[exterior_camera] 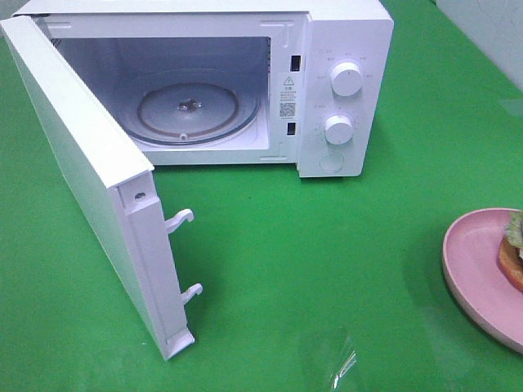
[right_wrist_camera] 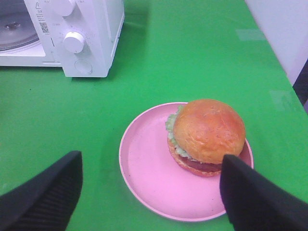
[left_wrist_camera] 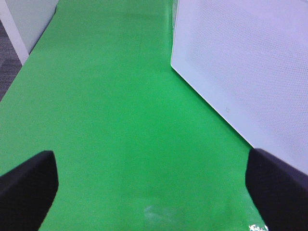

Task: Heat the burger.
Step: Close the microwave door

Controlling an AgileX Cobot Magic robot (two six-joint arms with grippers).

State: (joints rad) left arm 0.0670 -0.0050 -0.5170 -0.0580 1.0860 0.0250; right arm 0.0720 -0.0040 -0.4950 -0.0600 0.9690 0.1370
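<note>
The burger, with a glossy golden bun, green lettuce and orange-brown filling, sits on the right part of a pink plate. In the high view only a slice of the burger and the plate shows at the right edge. My right gripper stands open over the plate's near side, and one dark finger overlaps the burger's near edge in the picture. The white microwave stands with its door swung wide and its glass turntable bare. My left gripper is open and holds nothing, beside the door's outer face. Neither arm appears in the high view.
Green cloth covers the table. The open door reaches far toward the front left, with two latch hooks on its edge. Two knobs are on the microwave's right panel. A shiny patch lies on the cloth near the front.
</note>
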